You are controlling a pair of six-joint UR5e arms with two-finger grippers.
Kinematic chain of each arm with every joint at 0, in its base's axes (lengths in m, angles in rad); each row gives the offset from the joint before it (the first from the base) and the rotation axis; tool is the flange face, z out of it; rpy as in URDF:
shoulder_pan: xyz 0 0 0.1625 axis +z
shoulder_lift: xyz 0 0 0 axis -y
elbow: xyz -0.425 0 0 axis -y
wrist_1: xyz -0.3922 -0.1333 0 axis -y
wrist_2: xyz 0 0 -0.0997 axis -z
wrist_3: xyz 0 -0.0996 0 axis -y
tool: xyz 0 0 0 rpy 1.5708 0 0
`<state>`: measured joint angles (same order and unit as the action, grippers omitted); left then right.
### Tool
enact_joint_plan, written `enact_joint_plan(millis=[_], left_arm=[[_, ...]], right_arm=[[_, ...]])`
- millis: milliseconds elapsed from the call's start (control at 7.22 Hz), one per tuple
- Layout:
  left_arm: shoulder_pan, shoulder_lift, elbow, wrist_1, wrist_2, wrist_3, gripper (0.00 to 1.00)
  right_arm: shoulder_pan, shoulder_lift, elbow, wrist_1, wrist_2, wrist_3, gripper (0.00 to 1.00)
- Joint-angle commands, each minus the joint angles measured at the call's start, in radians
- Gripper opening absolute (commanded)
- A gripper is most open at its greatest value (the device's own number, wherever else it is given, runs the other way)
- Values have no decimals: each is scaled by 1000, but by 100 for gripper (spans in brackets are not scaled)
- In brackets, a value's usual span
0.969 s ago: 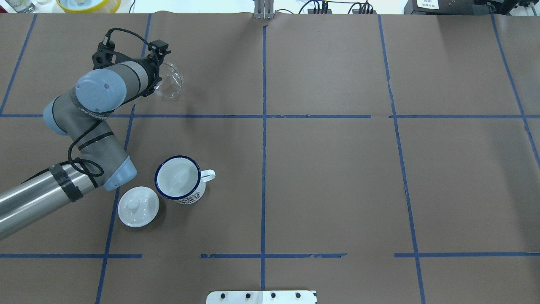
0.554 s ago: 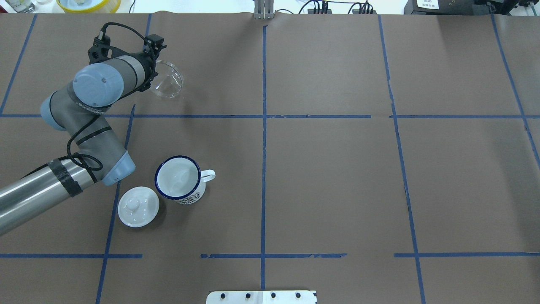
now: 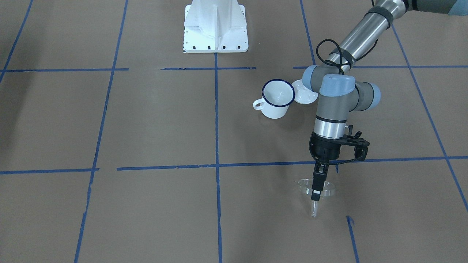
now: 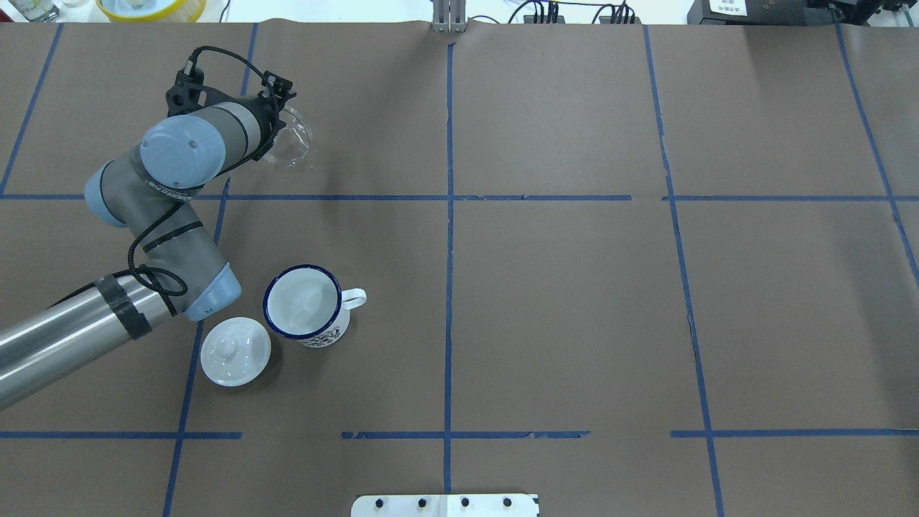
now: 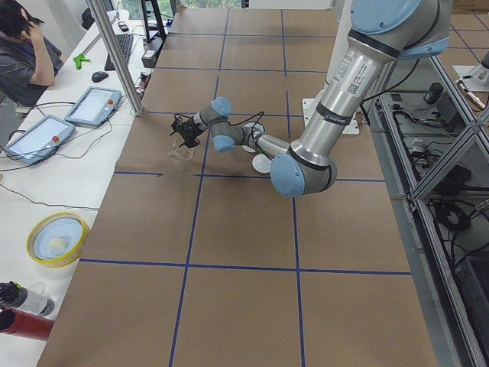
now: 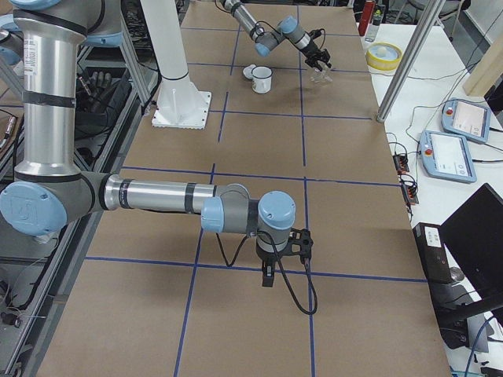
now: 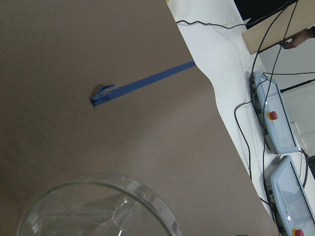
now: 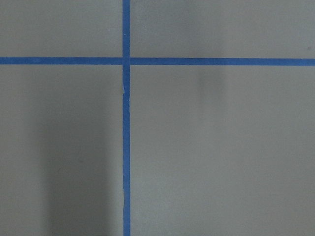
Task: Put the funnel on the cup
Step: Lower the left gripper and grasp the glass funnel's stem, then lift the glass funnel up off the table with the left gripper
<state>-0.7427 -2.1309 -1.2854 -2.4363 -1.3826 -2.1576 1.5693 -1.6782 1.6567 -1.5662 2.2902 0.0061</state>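
The clear funnel is upright, spout down, over the far left part of the table; it also shows in the overhead view. My left gripper is closing on its rim from above. The funnel's bowl fills the bottom of the left wrist view. The white cup with a dark blue rim stands upright and empty nearer the robot, handle to the right; it also shows in the front view. My right gripper shows only in the exterior right view, low over the table; I cannot tell if it is open.
A white domed lid with a knob lies beside the cup, on its left. The left arm's elbow hangs close to the cup and lid. The white robot base stands at the table's near edge. Blue tape lines cross the brown table.
The left wrist swung slightly left and away, then came back right. The funnel stays at about the same spot. Cup and lid have not moved.
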Motion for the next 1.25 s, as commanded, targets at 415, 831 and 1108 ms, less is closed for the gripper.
enact_joint_plan(millis=[415, 831, 1108], left_arm=[[-23, -1, -96, 6, -12, 28, 0], [-73, 8, -456, 329, -213, 184, 0], [-72, -1, -654, 605, -330, 295, 0]], right_arm=[[0, 0, 0, 0, 0, 0, 100], [0, 0, 0, 0, 0, 0, 100], [0, 0, 0, 0, 0, 0, 100]])
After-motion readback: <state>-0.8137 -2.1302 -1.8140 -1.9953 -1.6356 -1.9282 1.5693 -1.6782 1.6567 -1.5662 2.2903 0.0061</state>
